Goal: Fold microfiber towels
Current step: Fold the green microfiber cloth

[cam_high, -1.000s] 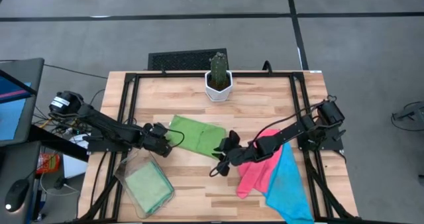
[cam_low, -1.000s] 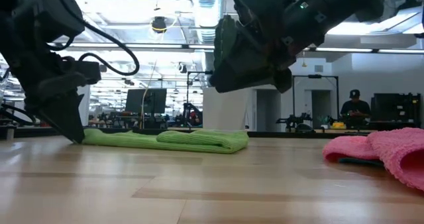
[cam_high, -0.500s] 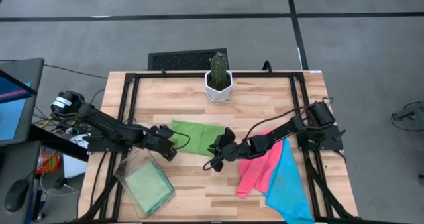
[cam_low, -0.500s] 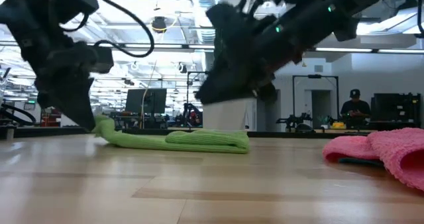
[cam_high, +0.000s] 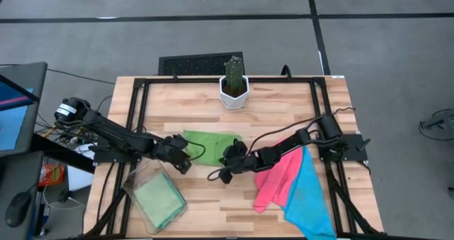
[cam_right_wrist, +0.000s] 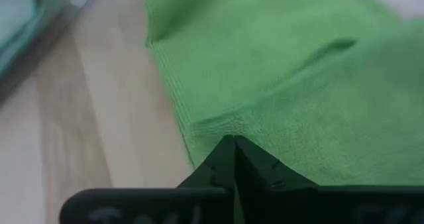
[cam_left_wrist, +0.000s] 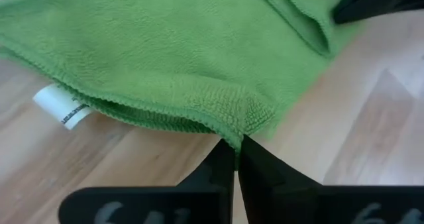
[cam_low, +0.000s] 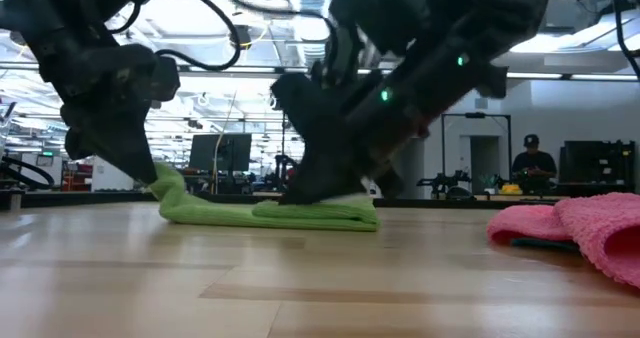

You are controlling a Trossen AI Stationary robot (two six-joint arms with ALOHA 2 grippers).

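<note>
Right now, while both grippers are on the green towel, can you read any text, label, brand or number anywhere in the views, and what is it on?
No text can be read.
White care tag on the hem of the green towel: printed lines, too blurred to read.
Dark fingers of the left gripper: pale markings at their base, cut off and unreadable.
Right gripper base: similar pale markings, unreadable.
White cactus pot, wooden table: nothing printed that shows.

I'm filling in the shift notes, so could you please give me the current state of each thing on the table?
green towel: partly folded on the table, pinched at both near corners
left gripper: shut on the green towel's corner
right gripper: shut on the green towel's other corner
pink towel: loose, unfolded, lying over the blue towel
blue towel: unfolded, hanging off the table edge
clear bin: holds a folded green towel
potted cactus: upright
</note>
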